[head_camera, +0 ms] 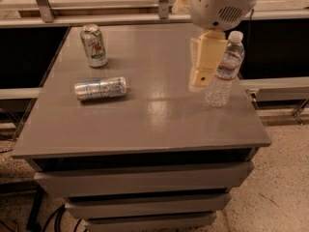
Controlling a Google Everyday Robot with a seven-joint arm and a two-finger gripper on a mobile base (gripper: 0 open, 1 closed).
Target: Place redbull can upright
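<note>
The redbull can (100, 88), slim, silver with blue patches, lies on its side on the left part of the grey table (145, 124). My gripper (203, 76) hangs from the white arm at the upper right, above the table's right half, just left of the clear water bottle (223, 70). It is well to the right of the can and holds nothing that I can see.
A white-and-green 7UP can (94, 45) stands upright at the back left, behind the redbull can. The water bottle stands near the table's right edge. A rail runs along the back of the table. Drawers sit below the front edge.
</note>
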